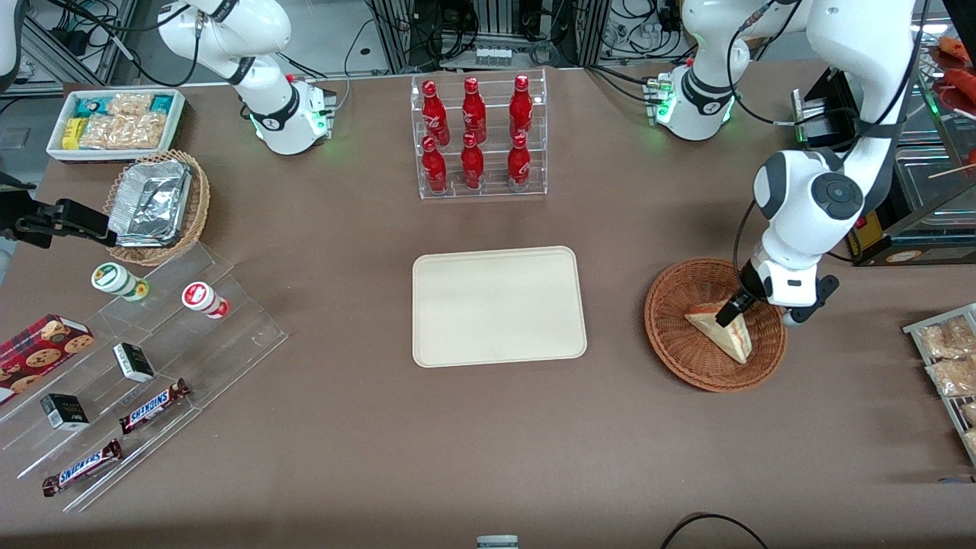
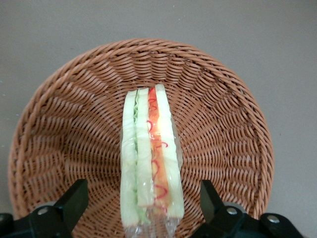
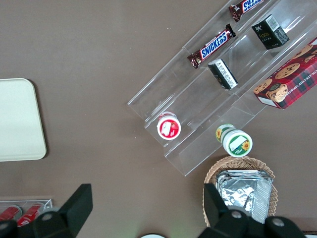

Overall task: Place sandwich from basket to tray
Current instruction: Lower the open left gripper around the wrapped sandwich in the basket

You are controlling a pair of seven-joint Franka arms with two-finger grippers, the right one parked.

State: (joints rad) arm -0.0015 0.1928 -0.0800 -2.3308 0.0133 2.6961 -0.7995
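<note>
The sandwich (image 1: 724, 332), a pale bread wedge with red-orange and green filling, lies wrapped in clear film in the reddish-brown wicker basket (image 1: 665, 335) toward the working arm's end of the table. My left gripper (image 1: 736, 308) hangs low over the basket, at the sandwich's end farther from the front camera. In the left wrist view the gripper (image 2: 143, 203) is open. Its two black fingers (image 2: 74, 199) stand one on each side of the sandwich (image 2: 151, 158), with a gap of bare basket (image 2: 64, 124) between each finger and the bread. The cream tray (image 1: 499, 305) lies flat at mid-table, with nothing on it.
A clear rack of red bottles (image 1: 479, 137) stands farther from the front camera than the tray. A tan wicker basket with foil containers (image 1: 156, 204), a white snack bin (image 1: 116, 122) and a clear stepped shelf of snacks (image 1: 145, 366) lie toward the parked arm's end. Snack packets (image 1: 945, 354) lie in bins.
</note>
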